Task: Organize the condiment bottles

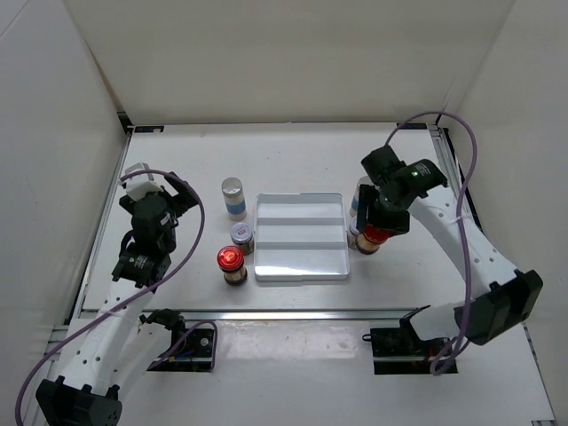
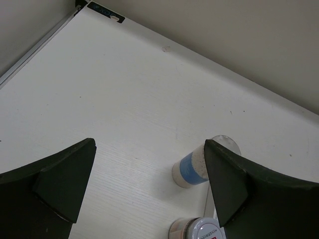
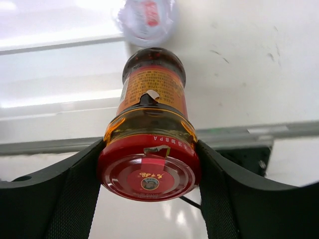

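The right gripper (image 3: 149, 157) is gripping a red-capped bottle (image 3: 152, 94) by its cap. Both black fingers (image 3: 75, 189) are pressing against the cap's sides, and the jaws are narrowed to just its width. The orange-labelled, brown-filled body is reaching out beyond the fingertips. Just past the bottle's far end a blurred silver lid with a red mark (image 3: 148, 20) is showing. It is probably one of the short silver-lidded bottles, though the wrist view is too soft to be sure. The white tray (image 1: 300, 266) is lying just beside these fingers, on the side toward the other arm.

The left gripper (image 2: 149, 164) is hanging with its jaws spread wide and nothing between them. Ahead of its fingers, close to one fingertip, a grey-capped bottle with a blue label (image 2: 192, 168) is standing upright. A silver-lidded bottle (image 2: 197, 229) is sitting nearer, partly hidden by that same finger. From above, a second red-capped bottle (image 1: 231, 264) is standing near the silver-lidded one, between this gripper and the tray. Another blue-labelled bottle (image 1: 358, 202) is peeking out right beside the right gripper.
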